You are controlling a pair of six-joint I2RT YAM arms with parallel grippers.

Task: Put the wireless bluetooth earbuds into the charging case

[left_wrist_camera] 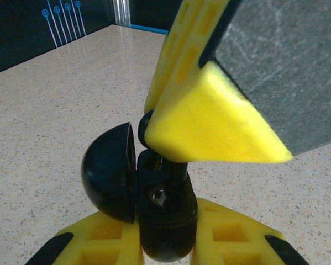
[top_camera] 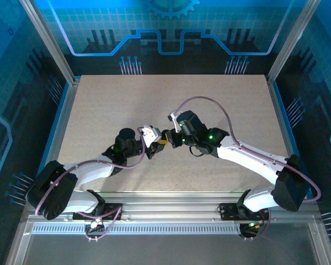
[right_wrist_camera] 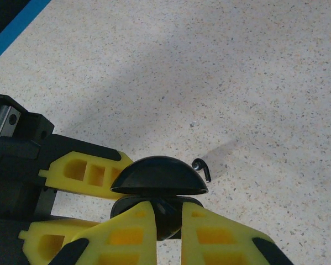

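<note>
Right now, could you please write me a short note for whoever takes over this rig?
Left hand: shut on the charging case, lid open.
Right hand: shut, apparently pinching a black earbud at the case's mouth.
Done: case opened and presented, bud brought to it.
Left: seat the bud, let go, close the lid. Whether another bud already sits inside, I cannot tell.

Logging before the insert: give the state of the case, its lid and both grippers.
left gripper, shut on the charging case
charging case, held between the left fingers
lid, open
right gripper, shut, tips at the case's open mouth
</note>
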